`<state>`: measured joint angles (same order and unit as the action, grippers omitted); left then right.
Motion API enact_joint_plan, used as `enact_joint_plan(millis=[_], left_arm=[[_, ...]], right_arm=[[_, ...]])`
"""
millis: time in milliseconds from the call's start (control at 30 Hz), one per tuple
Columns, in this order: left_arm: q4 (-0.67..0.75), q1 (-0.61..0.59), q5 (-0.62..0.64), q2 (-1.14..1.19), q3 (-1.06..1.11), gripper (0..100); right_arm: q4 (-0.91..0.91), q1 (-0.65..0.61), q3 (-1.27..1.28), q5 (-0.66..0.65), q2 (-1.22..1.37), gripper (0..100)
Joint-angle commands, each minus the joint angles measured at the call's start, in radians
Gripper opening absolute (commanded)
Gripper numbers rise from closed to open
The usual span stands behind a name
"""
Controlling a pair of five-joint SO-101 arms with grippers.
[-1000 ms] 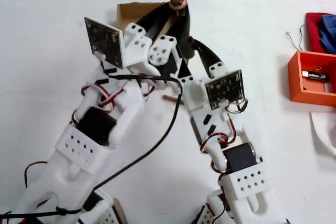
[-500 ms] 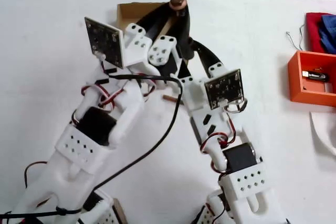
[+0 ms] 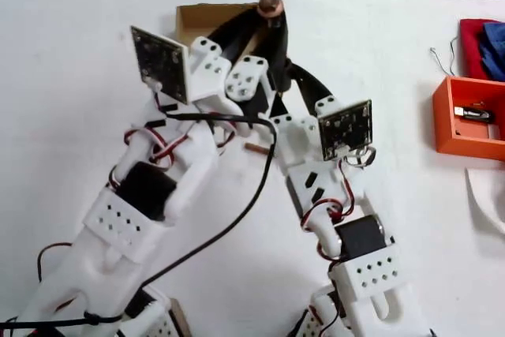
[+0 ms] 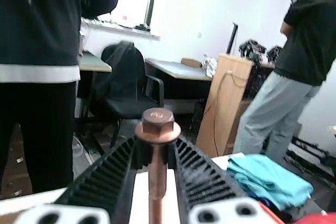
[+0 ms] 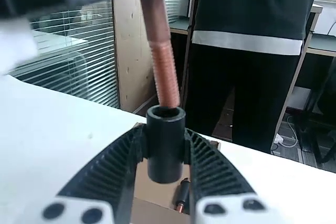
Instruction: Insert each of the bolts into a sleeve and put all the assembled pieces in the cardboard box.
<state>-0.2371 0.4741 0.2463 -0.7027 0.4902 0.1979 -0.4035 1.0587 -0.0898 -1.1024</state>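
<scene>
A copper bolt (image 4: 156, 145) stands head-up between the black jaws of my left gripper (image 4: 156, 161), which is shut on its shaft. In the high view the bolt's head (image 3: 269, 3) sits at the far right corner of the cardboard box (image 3: 196, 18). My right gripper (image 5: 166, 158) is shut on a black sleeve (image 5: 166, 148), held upright just under the bolt. The bolt's threaded tip (image 5: 164, 77) reaches the sleeve's open mouth. Below the sleeve lies the box (image 5: 155, 211) with a piece (image 5: 181, 195) inside. Another bolt (image 3: 256, 148) lies on the table between the arms.
An orange tray (image 3: 464, 133) with a small item stands at the right edge, and a red and blue cloth (image 3: 481, 41) lies behind it. A black cable (image 3: 237, 211) crosses the table between the arms. White tabletop (image 3: 71, 76) spreads to the left.
The right arm's wrist has shifted slightly to the right and up. The left gripper with the bolt has edged a little to the right. Both grips are unchanged.
</scene>
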Motion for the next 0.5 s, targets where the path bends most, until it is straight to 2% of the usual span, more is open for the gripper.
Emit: enact_joint_plan(millis=[0,333,467], left_arm=[[-0.015,0.018,-0.006,-0.006,-0.007,3],[-0.046,0.014,-0.008,0.002,-0.007,3],[-0.066,0.021,-0.008,0.005,-0.005,3]], right_arm=[[0.001,-0.001,-0.015,0.006,-0.03,2.3],[-0.001,0.036,-0.029,0.005,-0.038,2.3],[0.007,0.058,-0.032,0.005,-0.119,2.3]])
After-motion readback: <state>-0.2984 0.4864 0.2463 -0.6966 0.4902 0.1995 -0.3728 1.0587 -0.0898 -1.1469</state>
